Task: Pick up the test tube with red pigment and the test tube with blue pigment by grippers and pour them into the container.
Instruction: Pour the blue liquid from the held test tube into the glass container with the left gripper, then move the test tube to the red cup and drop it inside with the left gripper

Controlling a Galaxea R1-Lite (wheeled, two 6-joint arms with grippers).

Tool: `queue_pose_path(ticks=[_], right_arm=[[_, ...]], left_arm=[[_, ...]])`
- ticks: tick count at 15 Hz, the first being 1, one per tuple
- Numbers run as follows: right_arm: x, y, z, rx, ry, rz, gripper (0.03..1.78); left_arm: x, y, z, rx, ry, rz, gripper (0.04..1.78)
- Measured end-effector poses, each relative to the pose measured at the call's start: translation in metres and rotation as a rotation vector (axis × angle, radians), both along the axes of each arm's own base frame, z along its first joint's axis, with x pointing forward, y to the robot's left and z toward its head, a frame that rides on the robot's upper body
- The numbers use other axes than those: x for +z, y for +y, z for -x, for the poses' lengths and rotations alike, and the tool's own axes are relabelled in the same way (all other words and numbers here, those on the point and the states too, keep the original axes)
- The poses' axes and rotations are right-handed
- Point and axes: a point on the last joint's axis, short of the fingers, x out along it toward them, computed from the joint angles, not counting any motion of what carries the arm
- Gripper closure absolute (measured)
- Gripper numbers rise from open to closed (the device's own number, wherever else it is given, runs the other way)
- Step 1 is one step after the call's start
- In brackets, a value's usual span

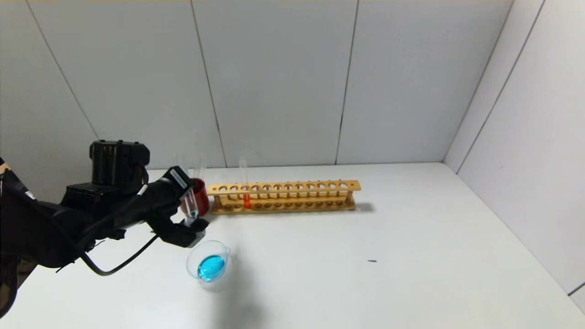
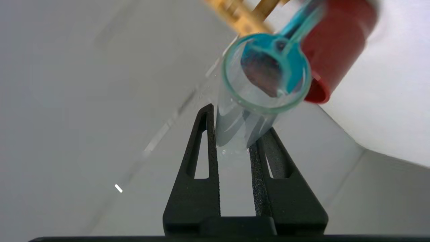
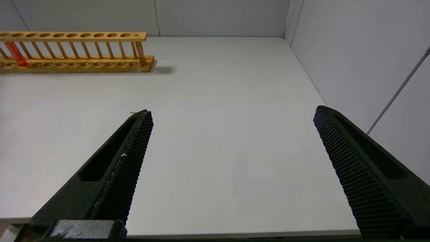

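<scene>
My left gripper point(image 1: 188, 210) is shut on the test tube with blue pigment point(image 1: 190, 202), just in front of the red cup and above and behind the container point(image 1: 208, 265). That small clear glass dish holds a pool of blue liquid. In the left wrist view the black fingers point(image 2: 201, 158) clamp the tube point(image 2: 265, 74), whose open mouth faces the camera with teal streaks inside. The test tube with red pigment point(image 1: 246, 194) stands upright in the wooden rack point(image 1: 283, 196), also seen from the right wrist point(image 3: 15, 53). My right gripper point(image 3: 233, 112) hovers open over bare table, with nothing between its fingers.
A dark red cup point(image 1: 201, 196) with plain clear tubes in it stands at the rack's left end, right behind my left gripper. White walls close the table at the back and the right. A small dark speck point(image 1: 372, 261) lies on the table.
</scene>
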Motion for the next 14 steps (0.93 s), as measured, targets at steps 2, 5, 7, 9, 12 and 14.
queue_pose_path(ticks=[2, 5, 7, 9, 12, 14], right_arm=[[0.0, 0.0, 0.0, 0.0, 0.0, 0.0, 0.06], [0.0, 0.0, 0.0, 0.0, 0.0, 0.0, 0.06], [0.0, 0.0, 0.0, 0.0, 0.0, 0.0, 0.06], [0.0, 0.0, 0.0, 0.0, 0.0, 0.0, 0.06], [0.0, 0.0, 0.0, 0.0, 0.0, 0.0, 0.06], [0.0, 0.0, 0.0, 0.0, 0.0, 0.0, 0.06]], left_arm=[[0.017, 0.002, 0.001, 0.138, -0.072, 0.219, 1.51], [0.047, 0.006, 0.003, 0.381, -0.184, 0.626, 1.51], [0.068, 0.008, 0.004, 0.509, -0.23, 0.93, 1.51], [0.081, 0.009, 0.006, 0.589, -0.2, 1.201, 1.51], [0.087, 0.011, 0.014, 0.69, -0.067, 1.539, 1.51], [0.088, 0.01, 0.015, 0.677, 0.084, 1.765, 1.51]])
